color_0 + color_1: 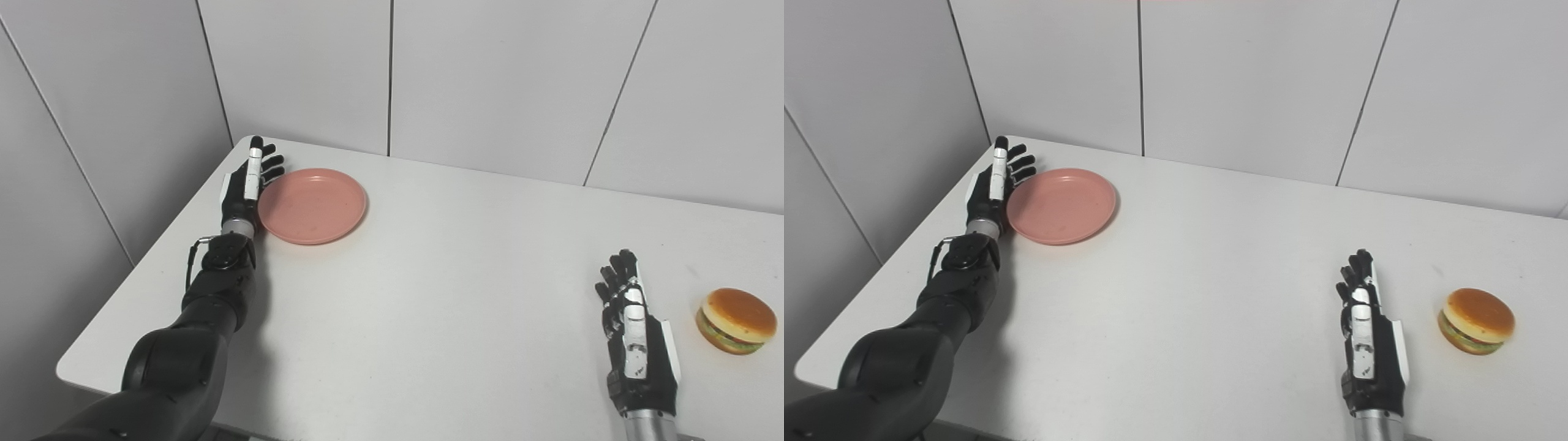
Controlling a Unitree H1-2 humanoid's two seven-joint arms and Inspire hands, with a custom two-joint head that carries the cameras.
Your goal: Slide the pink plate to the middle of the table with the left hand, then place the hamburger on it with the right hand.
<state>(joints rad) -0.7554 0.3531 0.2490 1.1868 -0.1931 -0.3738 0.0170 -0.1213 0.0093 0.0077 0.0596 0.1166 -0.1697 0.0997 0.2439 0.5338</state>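
A round pink plate (312, 205) lies flat near the far left corner of the white table (441, 275). My left hand (248, 184) stands on edge against the plate's left rim, fingers straight and apart, holding nothing. A hamburger (735, 320) with a brown bun sits upright near the table's right side. My right hand (634, 331) rests open just left of the hamburger, fingers extended, a small gap between hand and bun.
Grey panelled walls (490, 79) enclose the table at the back and on the left. The table's rounded near-left corner (64, 367) and front edge are close to my left forearm.
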